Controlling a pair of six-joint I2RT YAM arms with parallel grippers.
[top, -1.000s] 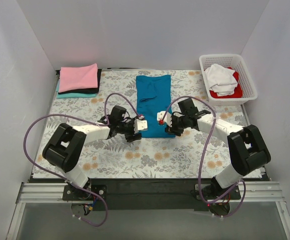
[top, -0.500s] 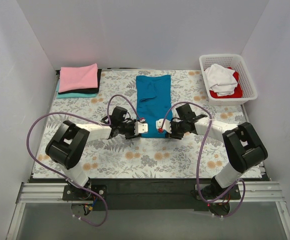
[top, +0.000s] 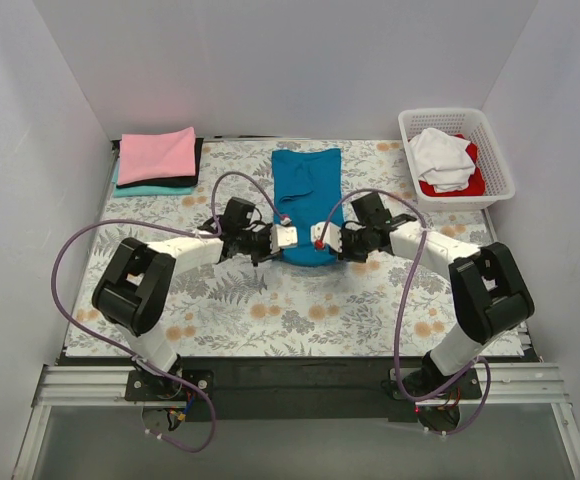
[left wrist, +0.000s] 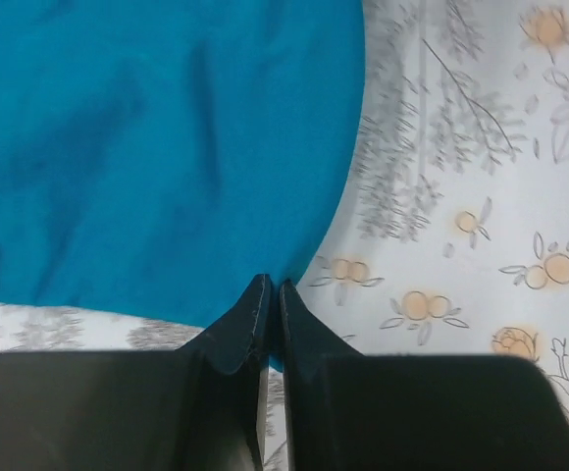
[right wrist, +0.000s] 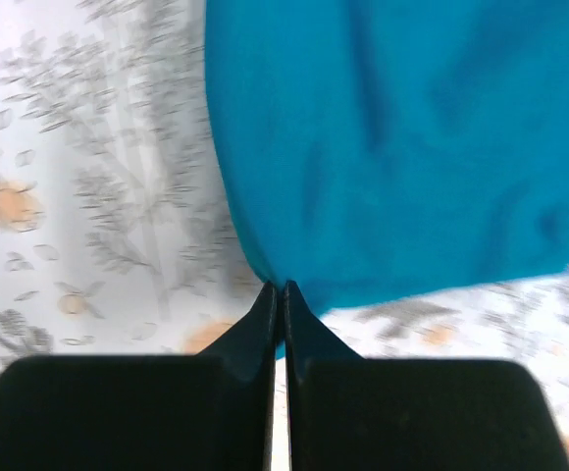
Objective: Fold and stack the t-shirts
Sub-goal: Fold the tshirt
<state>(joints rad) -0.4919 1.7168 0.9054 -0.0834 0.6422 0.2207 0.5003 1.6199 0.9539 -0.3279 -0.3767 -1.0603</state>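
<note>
A deep teal-blue t-shirt (top: 306, 190) lies folded lengthwise in the middle of the floral table cloth (top: 270, 310). My left gripper (top: 290, 239) is shut on the shirt's near left corner, and my right gripper (top: 318, 242) is shut on its near right corner. In the left wrist view the black fingertips (left wrist: 260, 294) pinch the edge of the teal cloth (left wrist: 157, 147). The right wrist view shows the same, my gripper (right wrist: 277, 287) pressed together on the teal hem (right wrist: 402, 147). The near end of the shirt is bunched and raised between the two grippers.
A folded stack, pink (top: 157, 153) over black over aqua (top: 135, 189), sits at the back left. A white lattice basket (top: 497, 150) at the back right holds a white shirt (top: 442, 155) and a red one (top: 470, 183). White walls enclose the table.
Both grippers have gone from open to shut on the teal shirt's near corners. They have shifted away from me, and the near hem has drawn up and narrowed.
</note>
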